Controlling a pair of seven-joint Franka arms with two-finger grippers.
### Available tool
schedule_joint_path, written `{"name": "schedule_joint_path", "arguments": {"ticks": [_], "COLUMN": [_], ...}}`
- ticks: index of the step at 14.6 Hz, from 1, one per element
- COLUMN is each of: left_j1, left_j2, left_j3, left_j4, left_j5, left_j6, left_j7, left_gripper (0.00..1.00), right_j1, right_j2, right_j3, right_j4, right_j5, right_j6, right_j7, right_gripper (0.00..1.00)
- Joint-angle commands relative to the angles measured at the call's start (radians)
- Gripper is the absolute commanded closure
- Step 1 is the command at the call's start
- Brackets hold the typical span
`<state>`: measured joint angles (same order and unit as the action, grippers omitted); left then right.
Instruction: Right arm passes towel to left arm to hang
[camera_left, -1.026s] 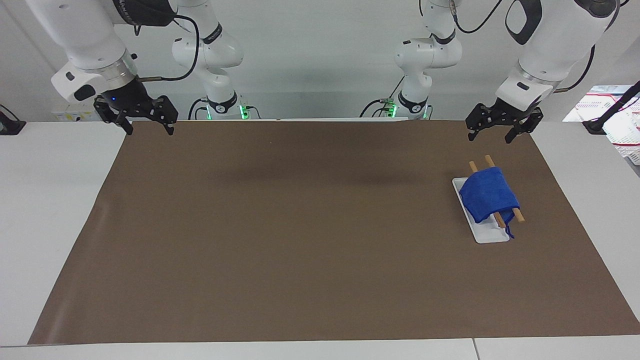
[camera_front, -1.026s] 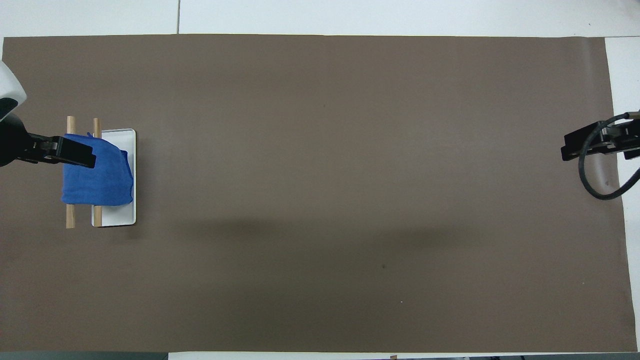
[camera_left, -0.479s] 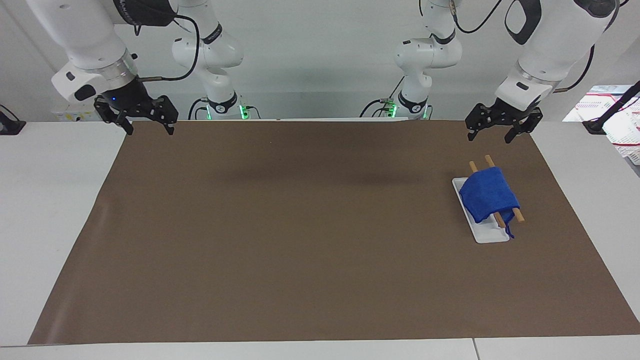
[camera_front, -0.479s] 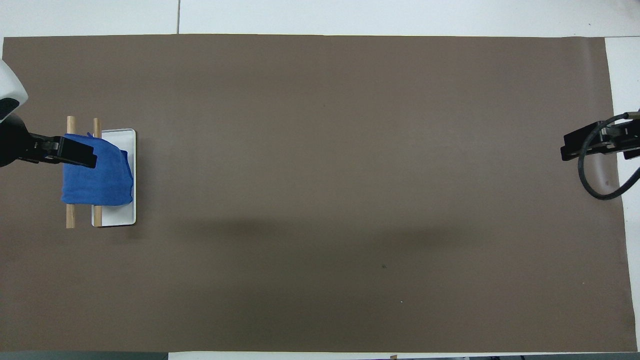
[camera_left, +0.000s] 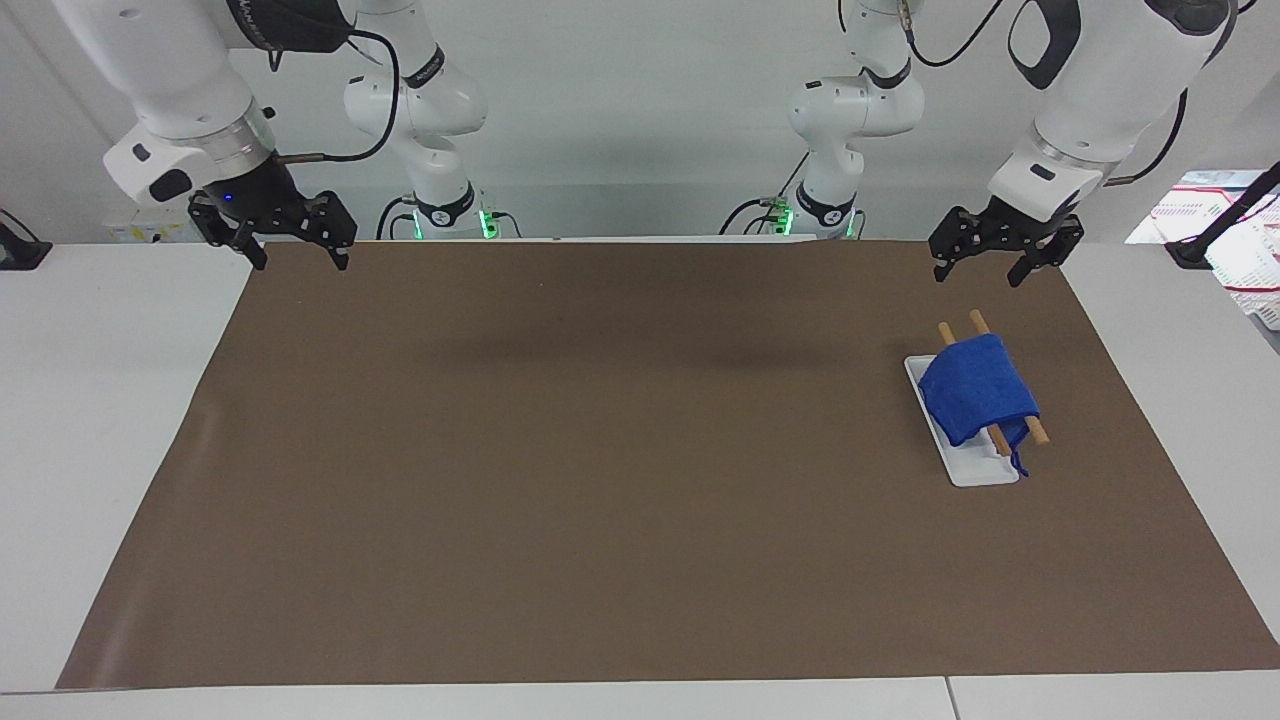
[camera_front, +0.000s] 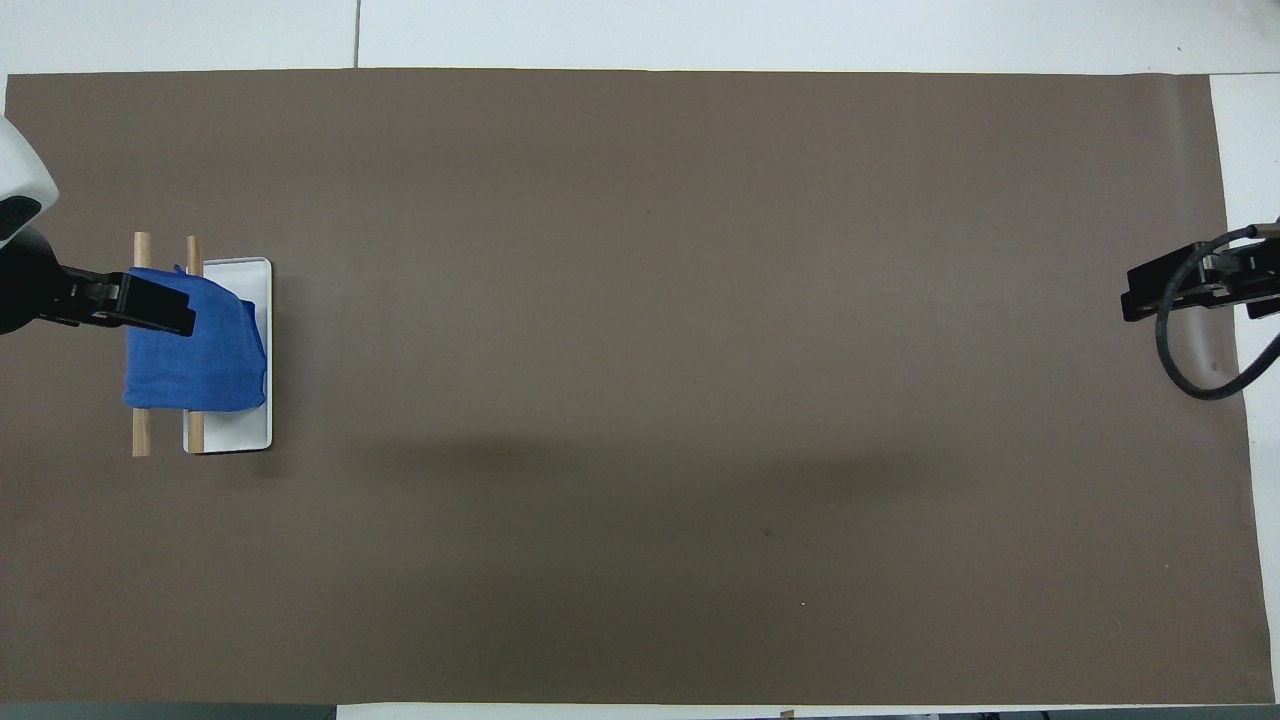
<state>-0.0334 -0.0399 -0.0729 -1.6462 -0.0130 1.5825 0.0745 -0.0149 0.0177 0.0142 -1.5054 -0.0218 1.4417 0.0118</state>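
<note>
The blue towel (camera_left: 975, 400) hangs draped over two wooden rods (camera_left: 1038, 432) on a white base (camera_left: 975, 470) toward the left arm's end of the table. Its string loop (camera_left: 1018, 462) dangles off the end farther from the robots. In the overhead view the towel (camera_front: 200, 360) covers most of the rods (camera_front: 141, 430). My left gripper (camera_left: 980, 273) is open and empty, raised in the air and apart from the towel. In the overhead view it (camera_front: 150, 303) overlaps the towel's edge. My right gripper (camera_left: 300, 262), with its blue light, is open and empty over the mat's edge at the right arm's end, where it waits (camera_front: 1190, 290).
A brown mat (camera_left: 600, 450) covers most of the white table. A white basket with papers (camera_left: 1245, 270) stands off the mat at the left arm's end. A small black object (camera_left: 20, 250) sits at the table edge at the right arm's end.
My left gripper has not moved. The towel, the rack and the right arm have not moved.
</note>
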Motion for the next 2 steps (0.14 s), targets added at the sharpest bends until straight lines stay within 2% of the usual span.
{"name": "schedule_joint_path", "arguments": {"ticks": [1,2], "left_j1": [-0.003,-0.003], "left_j2": [0.003,0.003], "left_j3": [0.002,0.002], "left_j4": [0.006,0.006], "left_j5": [0.004,0.004], "left_j6": [0.013,0.014], "left_j7": [0.01,0.01], "left_gripper": [0.0,0.0], "right_j1": [-0.004,-0.004], "right_j2": [-0.004,-0.004], "right_j3": [0.004,0.004], "right_j4": [0.004,0.004], "right_j5": [-0.004,-0.004], "right_j6": [-0.014,-0.014], "right_j7": [-0.027,-0.027], "right_gripper": [0.0,0.0]}}
